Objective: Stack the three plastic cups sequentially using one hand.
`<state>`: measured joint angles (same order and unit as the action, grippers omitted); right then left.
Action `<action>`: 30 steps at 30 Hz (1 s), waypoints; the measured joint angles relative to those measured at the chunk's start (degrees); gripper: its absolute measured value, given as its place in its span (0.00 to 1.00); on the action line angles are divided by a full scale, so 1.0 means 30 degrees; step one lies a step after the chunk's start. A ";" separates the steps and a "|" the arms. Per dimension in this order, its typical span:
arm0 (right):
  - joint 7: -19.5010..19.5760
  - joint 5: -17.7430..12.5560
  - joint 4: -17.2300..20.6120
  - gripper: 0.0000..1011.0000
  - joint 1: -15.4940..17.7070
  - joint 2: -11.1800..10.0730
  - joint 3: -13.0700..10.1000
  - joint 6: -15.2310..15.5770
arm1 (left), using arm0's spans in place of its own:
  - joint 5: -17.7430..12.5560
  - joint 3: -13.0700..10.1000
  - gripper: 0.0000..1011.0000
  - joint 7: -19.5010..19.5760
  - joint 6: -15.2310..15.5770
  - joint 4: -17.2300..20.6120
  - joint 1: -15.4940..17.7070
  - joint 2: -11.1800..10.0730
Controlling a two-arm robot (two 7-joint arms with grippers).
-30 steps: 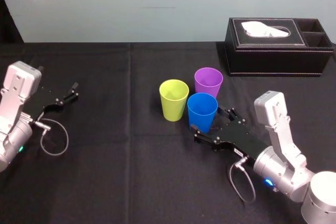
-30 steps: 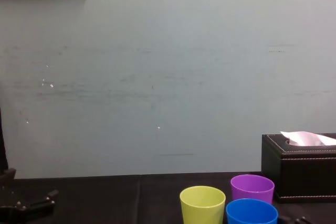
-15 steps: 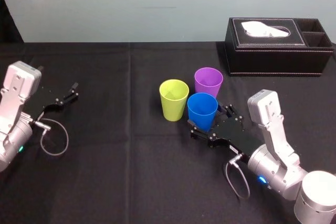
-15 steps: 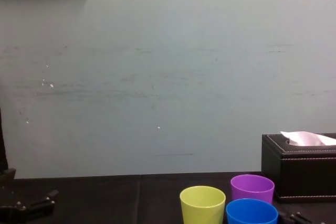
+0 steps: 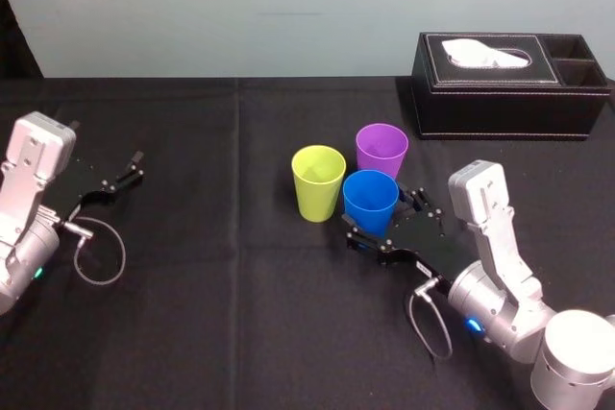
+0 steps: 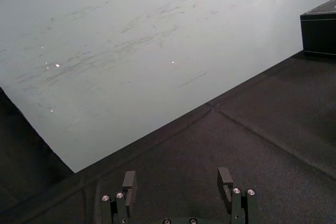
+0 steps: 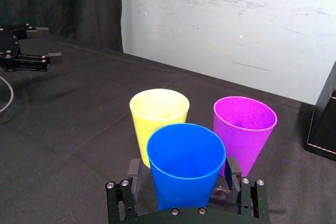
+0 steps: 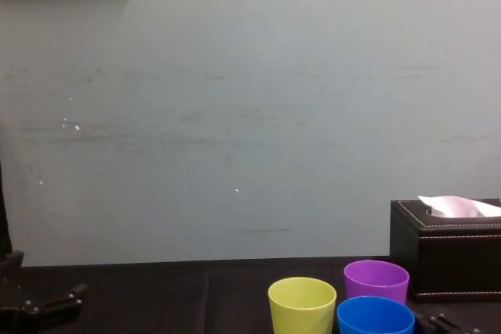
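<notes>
The right gripper (image 5: 384, 218) has slid forward. The blue cup (image 5: 370, 201) now stands between its open jaws, ready to be squeezed. The yellow-green cup (image 5: 318, 181) and purple cup (image 5: 381, 149) wait just beyond. The left gripper (image 5: 115, 180) rests far off, open.

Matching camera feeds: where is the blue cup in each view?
Head view: blue cup, centre, between the right gripper's open fingers.
Chest view: the cup, bottom edge, right of centre.
Right wrist view: the cup, lower centre.
Shared landmark: purple cup behind it.
Left gripper parked far left.
</notes>
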<state>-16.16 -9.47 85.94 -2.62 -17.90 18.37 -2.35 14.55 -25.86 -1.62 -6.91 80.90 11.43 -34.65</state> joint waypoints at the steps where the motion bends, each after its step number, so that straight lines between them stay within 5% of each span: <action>1: -0.0019 0.0019 -0.0005 0.99 -0.0004 0.0038 -0.0010 0.0027 | 0.0000 0.0000 1.00 0.0000 0.0000 0.0000 0.0000 0.0000; 30: -0.0069 0.0429 -0.0397 0.99 -0.0216 0.0940 -0.0416 0.0375 | 0.0000 0.0000 1.00 0.0000 0.0000 -0.0001 0.0000 0.0000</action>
<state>-16.37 -8.18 84.75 -3.27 -15.07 17.12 -1.23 14.55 -25.86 -1.62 -6.91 80.90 11.43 -34.65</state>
